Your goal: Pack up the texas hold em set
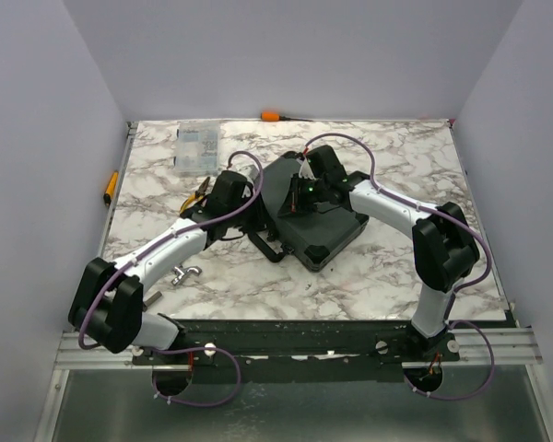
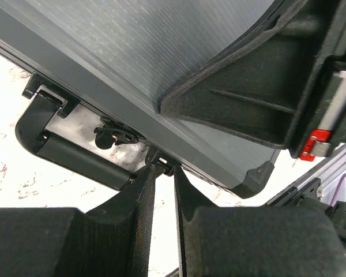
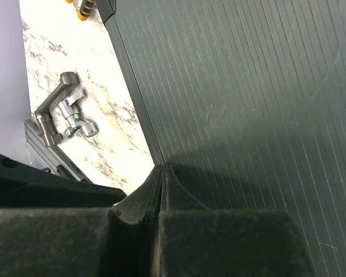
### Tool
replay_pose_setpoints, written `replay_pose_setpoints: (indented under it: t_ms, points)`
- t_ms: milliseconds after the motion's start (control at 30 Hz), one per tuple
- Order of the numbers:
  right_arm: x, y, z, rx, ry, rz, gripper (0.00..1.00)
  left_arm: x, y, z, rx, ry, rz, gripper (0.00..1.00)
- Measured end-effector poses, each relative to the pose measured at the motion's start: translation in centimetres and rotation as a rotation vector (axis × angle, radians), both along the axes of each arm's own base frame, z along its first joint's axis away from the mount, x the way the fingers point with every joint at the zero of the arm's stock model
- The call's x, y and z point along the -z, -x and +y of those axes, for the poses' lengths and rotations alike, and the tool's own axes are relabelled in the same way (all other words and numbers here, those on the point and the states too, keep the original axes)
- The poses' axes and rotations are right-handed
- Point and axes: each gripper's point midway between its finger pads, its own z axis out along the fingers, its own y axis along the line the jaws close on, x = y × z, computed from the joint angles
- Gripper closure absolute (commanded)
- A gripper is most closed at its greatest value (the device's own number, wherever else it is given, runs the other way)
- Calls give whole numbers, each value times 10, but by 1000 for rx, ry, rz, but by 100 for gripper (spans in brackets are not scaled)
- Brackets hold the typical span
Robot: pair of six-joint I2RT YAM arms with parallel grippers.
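Right gripper [image 3: 163, 168], closed, apparently touches briefcase [image 3: 248, 86] edge.

A white marble-patterned table [image 1: 387, 276] fills the middle of the top view, between plain grey walls [image 1: 37, 138]; a clear plastic organiser box [image 1: 195, 147] lies near its upper left corner; an orange-handled tool [image 1: 275, 116] lies at the far edge, top centre; yellow-handled pliers [image 1: 199, 193] lie below the box, partly hidden; another yellow-handled item [image 1: 111, 187] sits at the left edge; a small chrome tap-like fitting [image 1: 186, 273] rests at lower left, and shows at left in the right wrist view [image 3: 63, 112].
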Motion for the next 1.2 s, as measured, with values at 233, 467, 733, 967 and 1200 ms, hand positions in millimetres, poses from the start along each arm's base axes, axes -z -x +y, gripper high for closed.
replay_pose_setpoints:
  t_ms: [233,467,733,967,1200]
  points:
    - [0,1,1,-1,-13,4,99,28,-3,-8,41,-31,13,88]
    - [1,1,1,1,-17,5,99,52,-5,-13,62,-62,47,90]
    - [1,1,1,3,-19,9,99,48,2,-6,55,-69,37,87]
    - [2,1,2,2,-21,11,99,39,2,2,44,-94,5,88]
    - [1,1,2,-1,-23,13,99,61,2,3,48,-145,72,93]
